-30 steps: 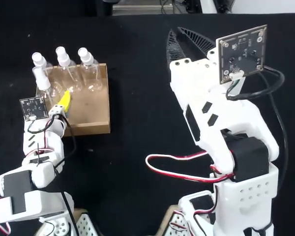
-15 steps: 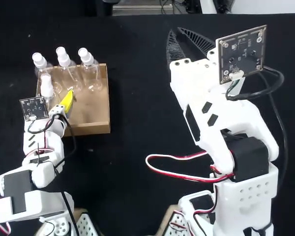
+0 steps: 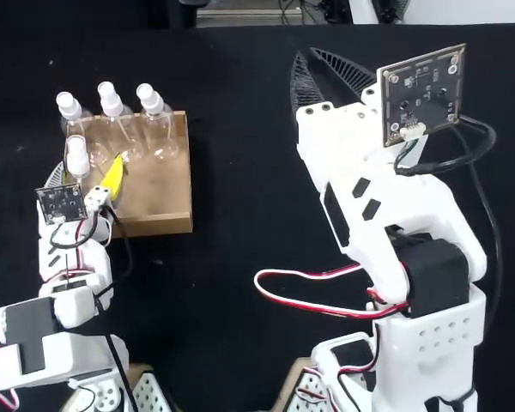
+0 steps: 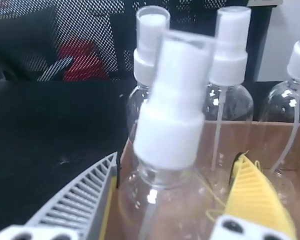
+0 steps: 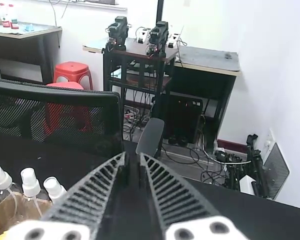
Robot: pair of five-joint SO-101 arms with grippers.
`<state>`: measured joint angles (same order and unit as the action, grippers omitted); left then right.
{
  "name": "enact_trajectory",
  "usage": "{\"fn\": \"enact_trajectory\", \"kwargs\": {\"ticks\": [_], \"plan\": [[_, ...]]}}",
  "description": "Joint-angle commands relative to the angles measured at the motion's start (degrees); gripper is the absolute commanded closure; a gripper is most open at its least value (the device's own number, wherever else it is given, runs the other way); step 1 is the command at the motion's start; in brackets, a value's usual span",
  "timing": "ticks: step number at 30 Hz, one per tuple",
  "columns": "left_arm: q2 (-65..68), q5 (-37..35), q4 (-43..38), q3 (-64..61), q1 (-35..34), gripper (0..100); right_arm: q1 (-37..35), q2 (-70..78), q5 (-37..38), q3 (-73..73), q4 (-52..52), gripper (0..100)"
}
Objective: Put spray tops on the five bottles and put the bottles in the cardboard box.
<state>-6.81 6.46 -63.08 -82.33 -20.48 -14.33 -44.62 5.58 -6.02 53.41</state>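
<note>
Left claw (image 4: 176, 159): clenched on a bottle (image 4: 169, 145) fitted with a spray top.
Bottle: held upright at the left side of the box (image 3: 159, 226); whether it rests on the box floor cannot be told.
Other bottles (image 3: 113, 120): three, topped, stood in a row along the box's far side.
Right claw (image 5: 133, 159): clenched, tips nearly touching, raised above the surface (image 3: 232, 172), well apart from the box.
</note>
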Motion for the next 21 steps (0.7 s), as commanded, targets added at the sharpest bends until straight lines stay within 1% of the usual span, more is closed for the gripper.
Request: {"fn": "enact_trajectory", "kwargs": {"ticks": [1,5,7,9,21], "plan": [[-0.26,0.44,-1.41,0.04,-2.24,66,0.62,0.13,0.18,3.21,-1.85,98.7],[-0.44,0.44,-1.49,-1.19,-2.24,66,0.62,0.13,0.18,3.21,-1.85,98.7],[-1.58,0.44,-2.81,-2.59,-1.80,66,0.62,0.13,0.18,3.21,-1.85,98.7],[-3.43,0.44,-3.78,-3.82,-1.80,66,0.62,0.13,0.18,3.21,-1.85,98.7],[-16.62,0.44,-3.43,-12.09,-2.33,66,0.62,0.13,0.00,3.21,-1.85,98.7]]}}
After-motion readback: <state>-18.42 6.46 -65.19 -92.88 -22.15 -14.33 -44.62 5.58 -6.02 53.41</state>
